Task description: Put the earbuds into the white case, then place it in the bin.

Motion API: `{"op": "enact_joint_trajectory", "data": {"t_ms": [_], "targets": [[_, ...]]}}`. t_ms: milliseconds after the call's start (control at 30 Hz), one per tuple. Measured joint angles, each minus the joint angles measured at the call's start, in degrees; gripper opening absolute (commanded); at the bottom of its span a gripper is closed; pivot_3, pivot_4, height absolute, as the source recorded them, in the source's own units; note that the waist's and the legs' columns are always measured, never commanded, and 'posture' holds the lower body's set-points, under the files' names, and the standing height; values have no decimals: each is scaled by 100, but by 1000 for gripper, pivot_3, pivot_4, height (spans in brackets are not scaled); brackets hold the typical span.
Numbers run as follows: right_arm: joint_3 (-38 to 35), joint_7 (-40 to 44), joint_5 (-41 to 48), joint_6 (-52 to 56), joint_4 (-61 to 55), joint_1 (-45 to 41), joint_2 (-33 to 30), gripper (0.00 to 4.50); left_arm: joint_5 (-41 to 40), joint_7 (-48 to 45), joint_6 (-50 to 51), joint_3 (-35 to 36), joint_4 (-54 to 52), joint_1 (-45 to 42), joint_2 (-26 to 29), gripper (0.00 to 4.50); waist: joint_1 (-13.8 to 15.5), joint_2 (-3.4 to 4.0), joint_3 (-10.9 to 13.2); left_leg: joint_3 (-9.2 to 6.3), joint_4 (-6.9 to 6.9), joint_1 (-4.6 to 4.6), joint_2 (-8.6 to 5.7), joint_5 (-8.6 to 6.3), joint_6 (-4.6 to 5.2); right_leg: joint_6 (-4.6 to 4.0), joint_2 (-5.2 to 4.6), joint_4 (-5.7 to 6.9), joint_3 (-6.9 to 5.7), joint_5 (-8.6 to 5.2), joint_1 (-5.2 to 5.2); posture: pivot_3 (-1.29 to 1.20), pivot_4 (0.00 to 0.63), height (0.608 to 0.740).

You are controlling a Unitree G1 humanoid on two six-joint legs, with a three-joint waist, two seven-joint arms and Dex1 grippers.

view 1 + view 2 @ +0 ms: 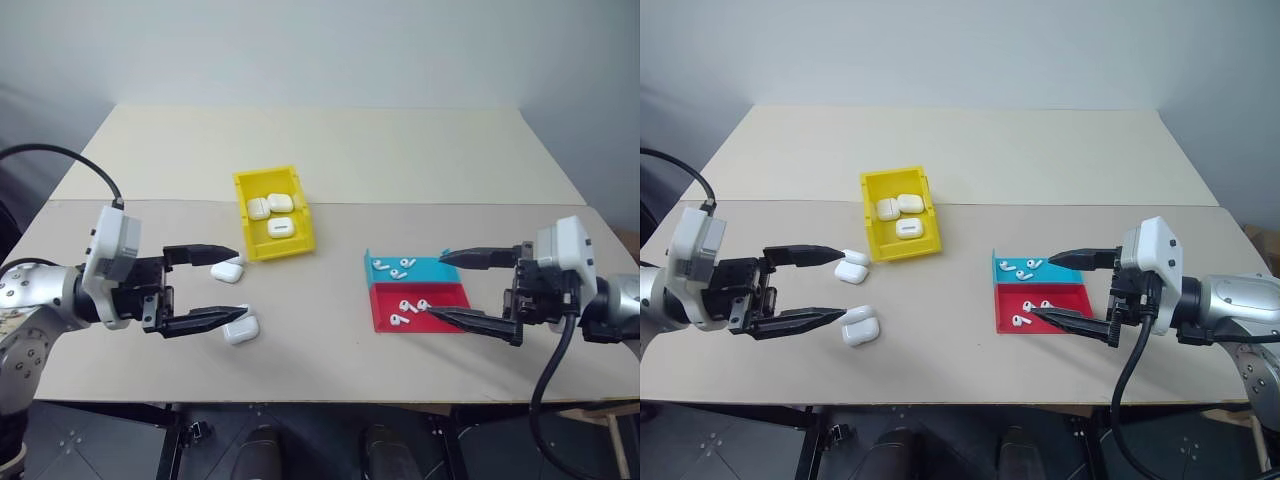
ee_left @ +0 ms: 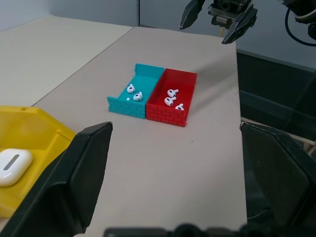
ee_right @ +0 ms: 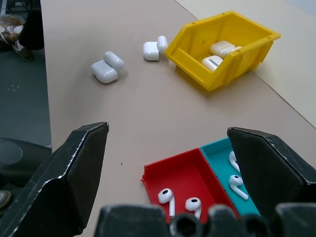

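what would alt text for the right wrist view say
The open right claw hangs over a tan table, above a red tray and a blue tray holding earbuds. Beyond sit a yellow bin with white cases and two open cases.

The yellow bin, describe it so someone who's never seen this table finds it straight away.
On the beige table, look toward the middle, left of the blue tray and red tray. The yellow bin has tall walls and holds white cases, not earbuds.

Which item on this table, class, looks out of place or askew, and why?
Nothing is spilled or damaged. The yellow bin sits slightly skewed to the table edge. Two open white cases lie loose on the table beside it; both grippers are open and empty.
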Motion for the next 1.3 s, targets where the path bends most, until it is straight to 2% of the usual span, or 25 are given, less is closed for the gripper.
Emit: {"op": "enact_joint_trajectory", "data": {"t_ms": [167,433,633,833,900,1033,1167,1200,1300], "targets": [[0,17,-47,-17,13,3,-2,4473,-248,39,314,16,31,-138,90,4500,-1,0,0,0,1,1,0,0,0,0,0,2,0,0,1,0,150,740],[17,8,-59,-17,35,-39,2,4473,-233,-82,589,339,28,202,583,4500,-15,-1,0,3,0,2,0,0,0,0,0,2,3,0,-2,0,150,740],[67,-14,-19,100,62,-332,-127,4473,-454,1049,1839,398,-118,-64,1188,4500,-9,-2,0,-1,-1,1,0,0,0,0,0,3,3,0,-3,0,150,740],[70,-202,-12,222,29,-254,-94,4473,-1195,2568,3387,178,-336,-810,1260,4500,3,-4,0,-1,-1,1,-1,0,0,0,0,6,4,0,-3,0,150,740],[87,-329,-20,232,1,-231,-24,4473,-1523,3144,3999,-8,-354,-1193,1265,4500,1,-5,-1,-2,0,3,-1,0,0,0,0,9,5,0,-1,0,150,740],[218,-480,-31,234,-49,-185,18,4473,-1799,3580,4889,-705,-377,-1949,1492,4500,-18,-7,-1,-1,-1,3,-3,0,0,0,0,9,6,0,-3,0,150,740],[248,-577,-24,237,-112,-129,58,4473,-1820,3591,5686,-2066,-150,-3194,1960,4500,1,-9,-1,0,-4,2,-6,0,0,0,0,6,8,0,-4,0,150,740],[250,-602,-22,238,-122,-128,59,4473,-1823,3736,5745,-2577,145,-3547,2008,4500,5,-9,-1,-2,-3,5,-6,0,-1,-1,0,10,8,0,-3,0,150,740],[248,-650,-14,240,-147,-121,61,4473,-1822,4098,5786,-3432,913,-4139,2029,4500,2,-9,0,-3,-2,4,-6,1,-1,-1,1,12,8,-1,-4,0,150,740]]}}
